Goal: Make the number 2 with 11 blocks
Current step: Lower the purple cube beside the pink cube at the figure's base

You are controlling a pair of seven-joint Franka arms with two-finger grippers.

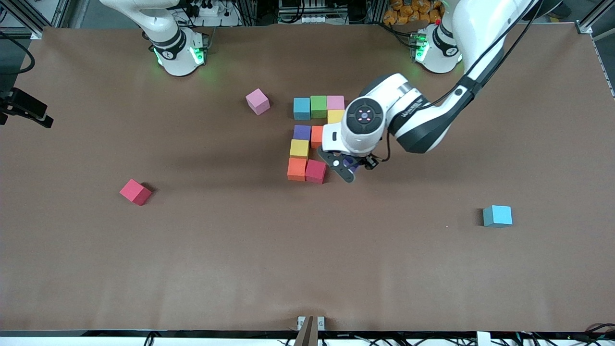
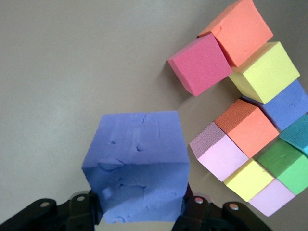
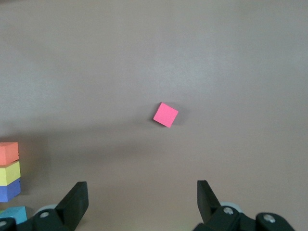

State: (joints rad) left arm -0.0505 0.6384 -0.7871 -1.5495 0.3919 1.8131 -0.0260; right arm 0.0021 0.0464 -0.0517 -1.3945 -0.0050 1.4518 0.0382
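Note:
A partial figure of blocks lies mid-table: a blue (image 1: 301,108), green (image 1: 318,106) and pink block (image 1: 335,102) in a row, with a yellow block (image 1: 335,116), a purple block (image 1: 301,132), an orange block (image 1: 316,136), another yellow block (image 1: 299,148), another orange block (image 1: 296,169) and a red block (image 1: 315,171) below. My left gripper (image 1: 349,169) (image 2: 142,202) is shut on a blue-purple block (image 2: 137,163), beside the red block (image 2: 199,62) toward the left arm's end, with a gap between them. The right gripper (image 3: 142,202) hangs open and empty above bare table.
Loose blocks lie apart from the figure: a pink block (image 1: 258,101) toward the right arm's base, a red block (image 1: 135,191) (image 3: 166,114) toward the right arm's end, and a light blue block (image 1: 497,216) toward the left arm's end. A pale pink block (image 2: 219,154) sits beside the orange one (image 2: 248,125).

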